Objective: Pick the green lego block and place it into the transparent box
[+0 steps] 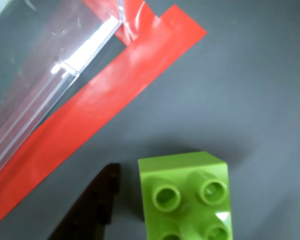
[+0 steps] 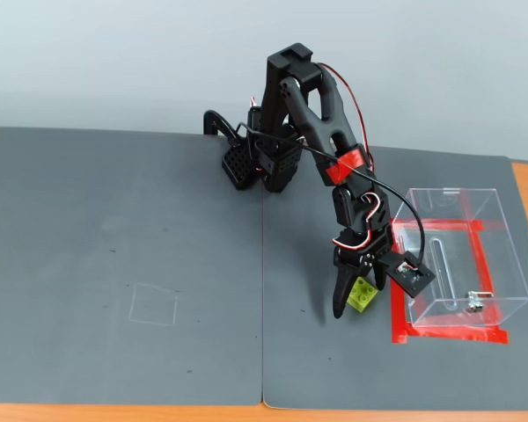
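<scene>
While the brick (image 2: 363, 295) sits on the dark mat (image 2: 114, 220) and not in the box (image 2: 458, 255), the job is at its early stage: the arm (image 2: 312, 105) is down at the brick, but the lift, the carry and the drop are, as far as these pictures show, all left to do.

Going from left to right in the fixed view, the mat is bare apart from a faint square outline (image 2: 154, 305), then comes the arm reaching forward and down, then the gripper (image 2: 356, 294) low over the mat with the brick at its tips, then the clear box standing on a frame of red tape (image 2: 449, 332). The brick lies just beside the near left corner of the tape, apart from the box wall.

In the wrist view the box wall (image 1: 45, 75) and the tape (image 1: 105, 100) fill the upper left, one dark finger (image 1: 92, 205) comes up from the bottom edge, and the brick (image 1: 187, 197) sits just to the right of it, studs up, with a narrow strip of mat between them. The other finger is out of that picture. The gripper looks spread around the brick and not pressing it, so I judge it released, straddling the brick and ready to close.
</scene>
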